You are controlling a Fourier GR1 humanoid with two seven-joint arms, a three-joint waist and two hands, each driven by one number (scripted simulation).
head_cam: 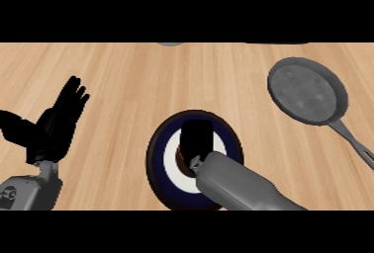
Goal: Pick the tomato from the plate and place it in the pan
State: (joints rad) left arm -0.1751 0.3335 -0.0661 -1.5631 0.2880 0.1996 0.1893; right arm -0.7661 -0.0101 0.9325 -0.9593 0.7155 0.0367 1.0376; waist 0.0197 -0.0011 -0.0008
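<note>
Tomato barely visible: judging by the task, it sits at the middle of the plate (162, 148), directly under the right robot hand (197, 138), which covers much of the plate's dark brown centre. Can't tell whether that robot hand is clamped on it or apart, since from above it's just a black mass, with the grey forearm (241, 185) coming in from the lower right. Key relation: the pan (306, 91) lies farther out on the counter (124, 74) and to the robot's right of the plate, well apart, nothing between them. Its handle (354, 143) runs back toward the near right edge, so the bowl is the end closer to the plate. The right arm is clearly the nearer one for the carry: a diagonal move, away and rightward. The left robot hand (55, 123) is at the view's left edge, open, fingers up, resting, on the plate's far side from the pan.
</note>
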